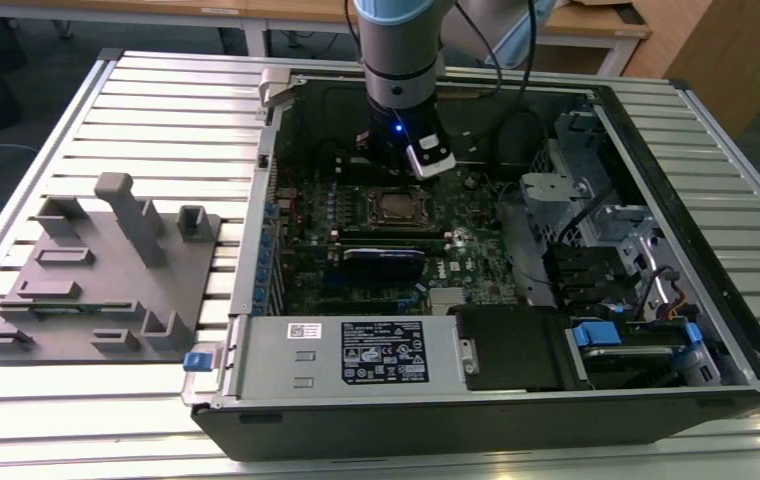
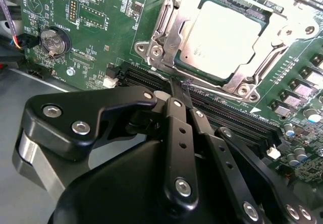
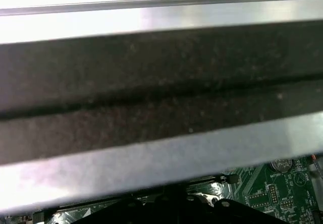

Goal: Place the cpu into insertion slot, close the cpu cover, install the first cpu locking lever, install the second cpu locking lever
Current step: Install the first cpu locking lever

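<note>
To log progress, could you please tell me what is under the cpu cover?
The cpu shows its silver top through the cut-out of the cpu cover; whatever lies beneath the cpu is covered and cannot be seen.

Slatted table: computer case, grey fixture

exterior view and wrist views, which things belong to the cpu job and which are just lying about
Job: cpu, cpu cover framing it, end effector next to the cover.
Lying about: grey fixture block, power-supply box, coin battery.
</note>
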Controlling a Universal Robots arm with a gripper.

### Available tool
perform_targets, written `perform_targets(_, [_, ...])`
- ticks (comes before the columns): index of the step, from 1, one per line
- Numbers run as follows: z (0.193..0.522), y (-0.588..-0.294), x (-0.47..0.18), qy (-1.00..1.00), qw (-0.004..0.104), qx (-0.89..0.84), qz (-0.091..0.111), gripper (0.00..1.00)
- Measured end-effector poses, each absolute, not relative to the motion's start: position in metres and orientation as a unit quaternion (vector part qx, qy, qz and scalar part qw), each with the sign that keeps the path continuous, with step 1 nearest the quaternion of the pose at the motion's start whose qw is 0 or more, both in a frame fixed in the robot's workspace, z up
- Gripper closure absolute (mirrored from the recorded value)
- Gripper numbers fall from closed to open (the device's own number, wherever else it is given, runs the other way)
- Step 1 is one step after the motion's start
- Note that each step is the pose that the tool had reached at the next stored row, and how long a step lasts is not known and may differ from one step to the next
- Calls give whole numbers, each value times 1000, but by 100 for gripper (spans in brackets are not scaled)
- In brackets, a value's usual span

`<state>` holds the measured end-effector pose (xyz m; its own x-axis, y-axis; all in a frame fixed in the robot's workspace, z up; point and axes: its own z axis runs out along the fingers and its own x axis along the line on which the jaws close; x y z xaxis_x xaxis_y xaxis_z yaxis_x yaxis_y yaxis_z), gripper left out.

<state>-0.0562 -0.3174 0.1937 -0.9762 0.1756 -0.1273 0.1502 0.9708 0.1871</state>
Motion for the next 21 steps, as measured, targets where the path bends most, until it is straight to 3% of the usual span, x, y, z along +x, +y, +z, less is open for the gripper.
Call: perform_targets(21, [204,-317,-56,990,75,82,87,90])
